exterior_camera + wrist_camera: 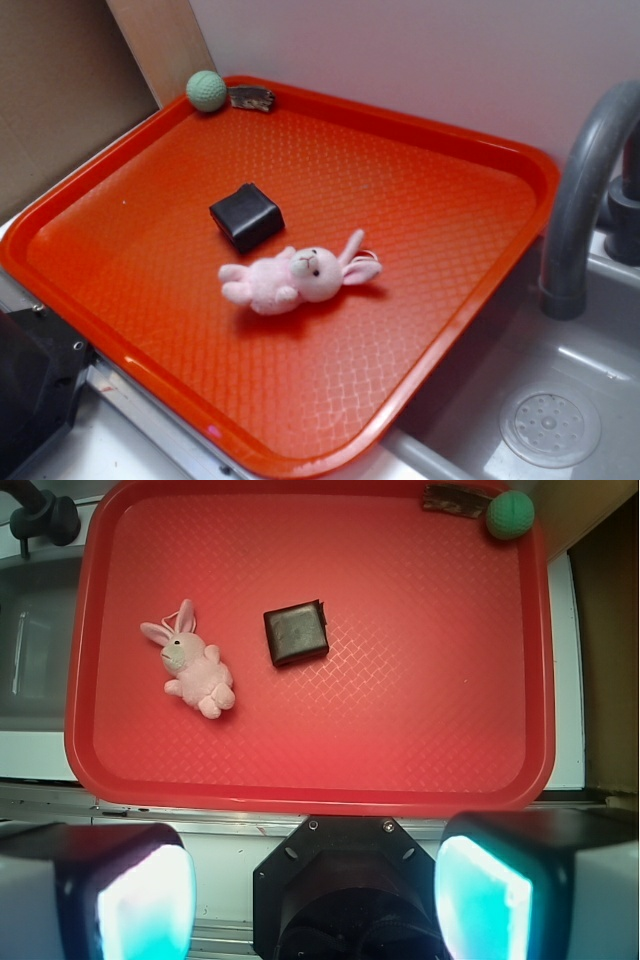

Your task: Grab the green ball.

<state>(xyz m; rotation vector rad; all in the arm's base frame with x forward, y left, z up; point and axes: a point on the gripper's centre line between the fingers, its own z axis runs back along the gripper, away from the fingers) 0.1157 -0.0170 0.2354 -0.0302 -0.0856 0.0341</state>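
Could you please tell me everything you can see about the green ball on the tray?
The green ball is small, round and pale mint, with a dimpled, knit-like surface. It sits in a far corner of the red tray, against the rim, right beside a dark brown scrap; whether they touch is unclear. Nothing holds it: the gripper is open and well away from it.

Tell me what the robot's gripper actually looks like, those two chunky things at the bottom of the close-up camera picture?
Those are the gripper's two fingers, seen from the wrist camera. Each is a blocky piece with a dark outer shell and a pale, glossy inner pad that glows cyan-white in the light. Visible between them, but standing below beside the tray, is a separate black housing with small screws along its top edge. No cables or markings show. The exterior view does not clearly show the arm.
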